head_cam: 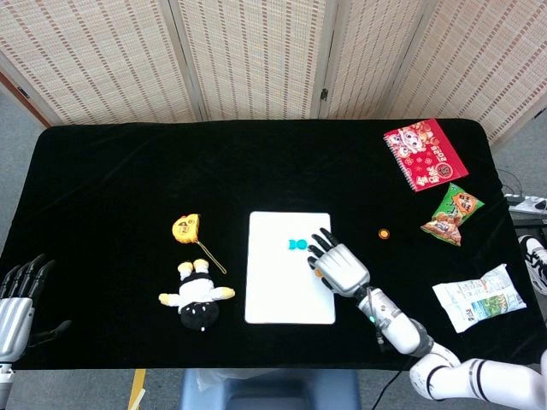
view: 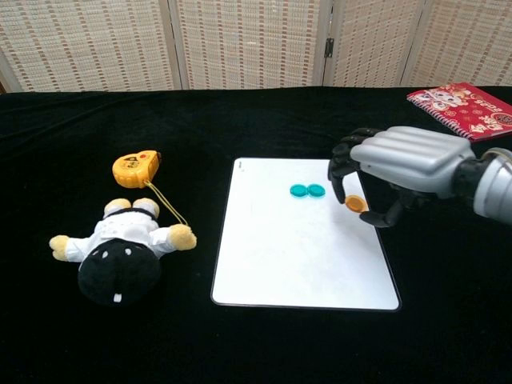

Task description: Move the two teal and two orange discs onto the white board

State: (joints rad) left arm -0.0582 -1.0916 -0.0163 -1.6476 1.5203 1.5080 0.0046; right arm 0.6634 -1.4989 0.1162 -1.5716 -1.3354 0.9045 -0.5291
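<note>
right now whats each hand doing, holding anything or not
Left hand: open, holding nothing, at the table's near left edge.
Right hand: holding an orange disc over the right edge of the white board.

Plush toy (head_cam: 197,297) beside yellow tape measure (head_cam: 185,227); red notebook (head_cam: 424,154), two snack packets (head_cam: 452,213) far right.

Right hand (view: 390,172) is showing a smooth silver shell with black fingers (view: 342,170), looking like plastic. White board (view: 296,264) is reading smooth, slightly glossy. Teal discs (view: 307,190) and orange disc (view: 356,205) are looking glossy. Table (view: 240,120) is wearing matt black cloth. Plush toy (view: 120,244) is looking soft, fuzzy.
</note>
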